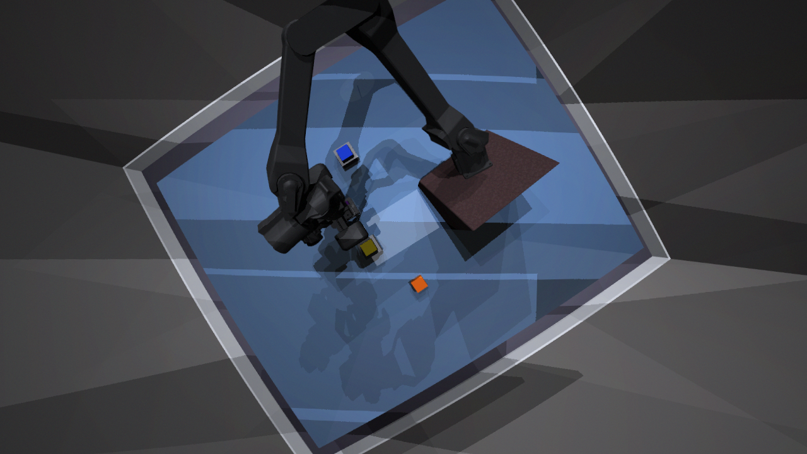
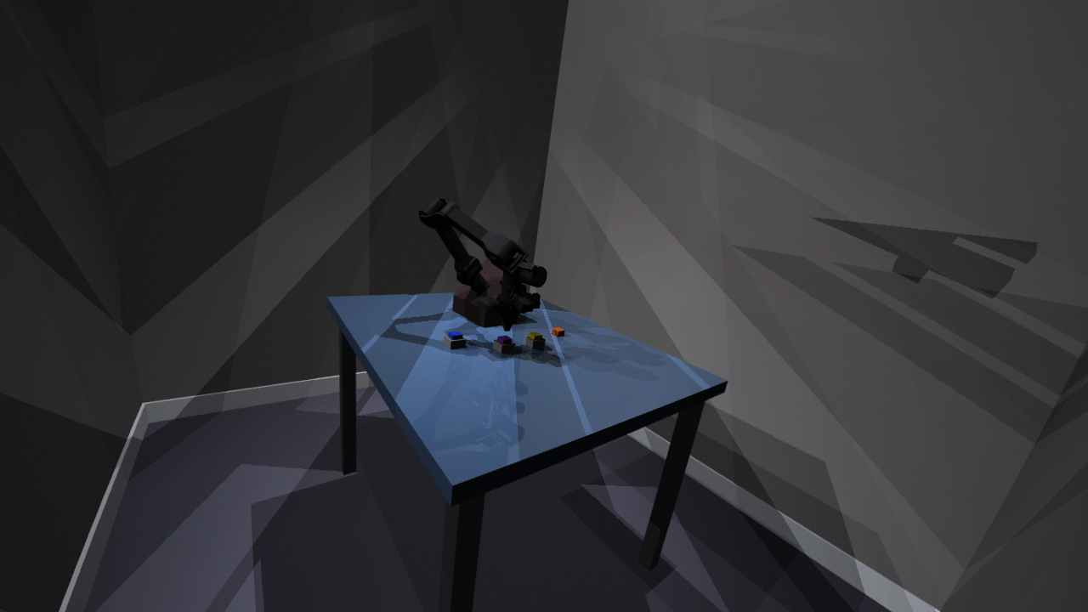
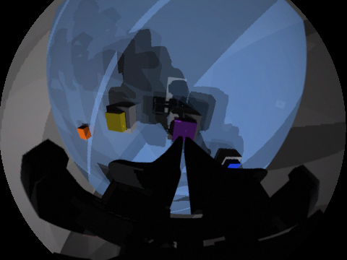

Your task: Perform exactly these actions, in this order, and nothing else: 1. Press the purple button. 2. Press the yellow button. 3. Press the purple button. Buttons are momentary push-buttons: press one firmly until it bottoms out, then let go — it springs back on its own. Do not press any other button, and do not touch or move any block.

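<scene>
The purple button (image 3: 184,129) (image 2: 503,340) sits in the middle of a row of three on the blue table (image 1: 479,270); in the top view the arm hides nearly all of it. The yellow button (image 1: 369,247) (image 2: 535,336) (image 3: 117,120) is beside it, and the blue button (image 1: 344,152) (image 2: 455,335) (image 3: 233,166) is on the other side. My gripper (image 3: 183,140) (image 2: 508,324) is shut and empty. Its joined fingertips point at the purple button from just above it; I cannot tell whether they touch it.
A small orange block (image 1: 418,284) (image 2: 558,331) (image 3: 84,132) lies on the table beyond the yellow button. The arm's dark red base plate (image 1: 507,163) stands at the back of the table. A white skirting board (image 1: 615,163) frames the floor around the table.
</scene>
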Tool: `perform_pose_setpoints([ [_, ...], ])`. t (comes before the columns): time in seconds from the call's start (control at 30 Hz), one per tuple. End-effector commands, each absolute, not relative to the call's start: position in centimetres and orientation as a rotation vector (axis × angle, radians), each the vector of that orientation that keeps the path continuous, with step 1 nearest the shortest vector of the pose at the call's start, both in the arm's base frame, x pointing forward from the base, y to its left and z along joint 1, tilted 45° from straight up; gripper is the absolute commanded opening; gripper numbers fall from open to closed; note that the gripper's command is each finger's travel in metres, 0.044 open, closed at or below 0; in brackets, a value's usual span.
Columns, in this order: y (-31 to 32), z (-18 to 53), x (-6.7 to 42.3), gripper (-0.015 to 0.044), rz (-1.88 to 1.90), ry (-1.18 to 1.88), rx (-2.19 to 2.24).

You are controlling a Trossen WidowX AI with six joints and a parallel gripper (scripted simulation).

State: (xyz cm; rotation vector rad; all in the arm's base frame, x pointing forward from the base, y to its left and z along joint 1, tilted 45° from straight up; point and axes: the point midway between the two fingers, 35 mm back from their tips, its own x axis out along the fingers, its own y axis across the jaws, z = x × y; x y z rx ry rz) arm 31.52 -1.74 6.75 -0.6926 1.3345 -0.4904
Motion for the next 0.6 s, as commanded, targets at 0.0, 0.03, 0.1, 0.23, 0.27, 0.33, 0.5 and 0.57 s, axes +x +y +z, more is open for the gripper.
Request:
perform_pose_setpoints([
  [0.0,-1.4,7.4,31.5,0.002,-0.499,1.333,-0.685],
  [0.03,-0.9,7.9,31.4,0.002,-0.498,1.333,-0.684],
  [0.1,1.1,9.9,30.9,0.002,-0.496,1.334,-0.682],
  [0.23,2.6,11.6,30.4,0.002,-0.497,1.334,-0.683],
  [0.27,2.6,11.6,30.4,0.002,-0.497,1.334,-0.683],
  [0.33,2.8,11.4,30.4,0.002,-0.497,1.334,-0.683],
  [0.5,8.1,6.5,30.4,0.002,-0.49,1.337,-0.677],
  [0.57,10.1,4.3,29.9,0.002,-0.492,1.336,-0.678],
])
